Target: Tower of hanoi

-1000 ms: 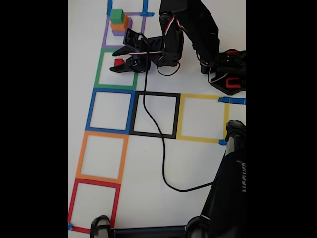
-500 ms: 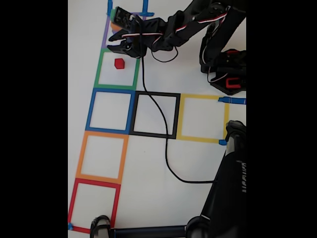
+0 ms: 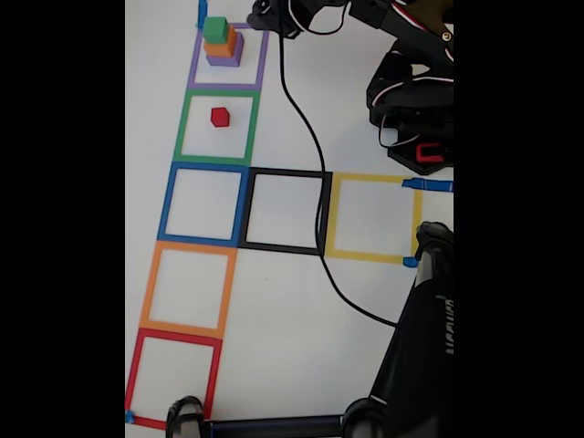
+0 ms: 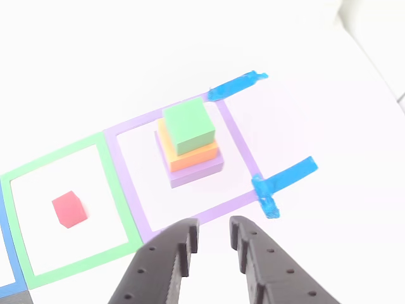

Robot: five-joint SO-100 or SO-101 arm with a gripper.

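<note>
white table (image 3: pixel 283 301), bright even light

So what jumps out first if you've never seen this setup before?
Probably the little stack of cubes, green on orange on purple, sitting inside the purple tape square. Next to it, a tiny red cube sits alone in the green tape square, with the gripper and its black jaws slightly apart and empty just short of the stack.
</note>
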